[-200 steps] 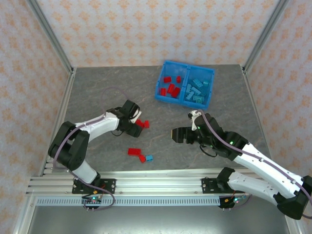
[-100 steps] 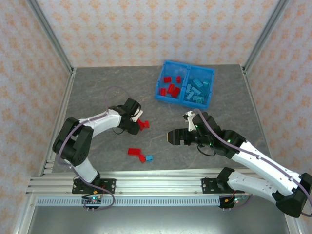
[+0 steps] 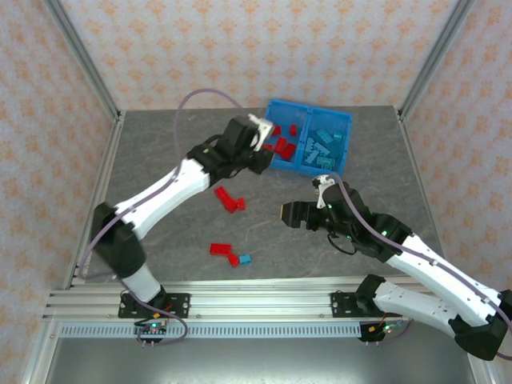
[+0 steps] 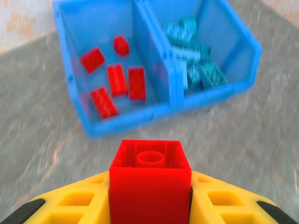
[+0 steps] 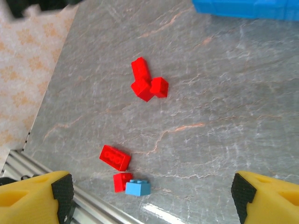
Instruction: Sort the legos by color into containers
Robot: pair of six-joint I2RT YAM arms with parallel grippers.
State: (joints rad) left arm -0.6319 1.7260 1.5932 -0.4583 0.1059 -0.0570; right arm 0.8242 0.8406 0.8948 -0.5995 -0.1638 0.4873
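Observation:
My left gripper (image 3: 264,160) is shut on a small red lego (image 4: 150,179), yellow fingers (image 4: 74,203) pressed against both its sides. It hovers just short of the near left corner of the blue two-compartment container (image 3: 300,168). Several red legos (image 4: 117,79) lie in the left compartment and several teal ones (image 4: 196,63) in the right. My right gripper (image 3: 286,214) hangs open over the table's middle, nothing between its fingers (image 5: 37,191). Loose on the table are a red cluster (image 5: 147,85), a long red brick (image 5: 115,157), a small red one (image 5: 121,181) and a blue one (image 5: 138,187).
The loose bricks lie left of my right gripper, the red cluster (image 3: 230,199) mid-table and the blue brick (image 3: 246,259) close to the front rail (image 3: 240,300). Patterned walls and metal posts (image 3: 84,60) close in the grey table. The left arm's cable (image 3: 200,94) arcs above it.
My left gripper closed on a red lego from the cluster, rose and swung up and right to the container. The right gripper shifted slightly and stays open.

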